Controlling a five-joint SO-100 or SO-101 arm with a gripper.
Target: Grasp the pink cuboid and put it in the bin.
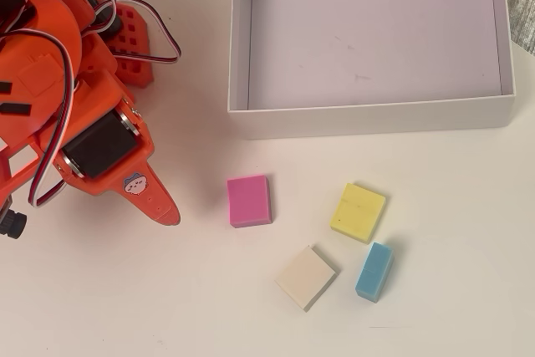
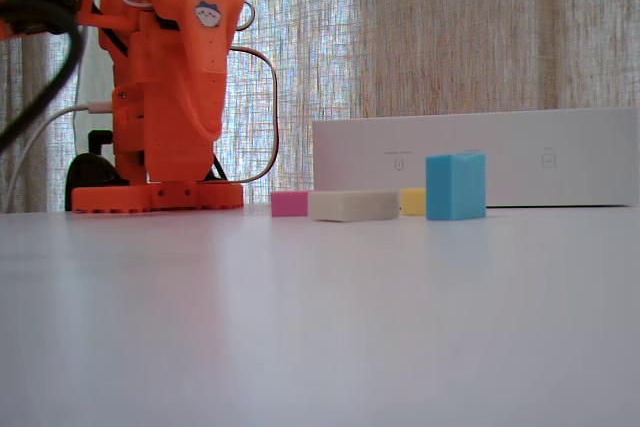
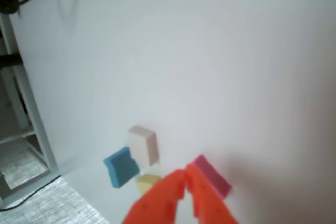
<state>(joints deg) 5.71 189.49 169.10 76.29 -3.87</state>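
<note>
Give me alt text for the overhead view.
The orange arm's claw sits left of the pink block, not touching it. Yellow, cream and blue blocks lie further right, below the empty white bin.

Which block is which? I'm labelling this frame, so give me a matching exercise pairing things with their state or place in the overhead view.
Things:
1. pink cuboid
2. blue block
3. bin
4. tool

States:
A. stands on a narrow edge, right of the cream block
B. empty, nothing inside
C. lies flat on the table, nearest the arm
D. jaws closed, holding nothing

Pairs: 1-C, 2-A, 3-B, 4-D
</note>
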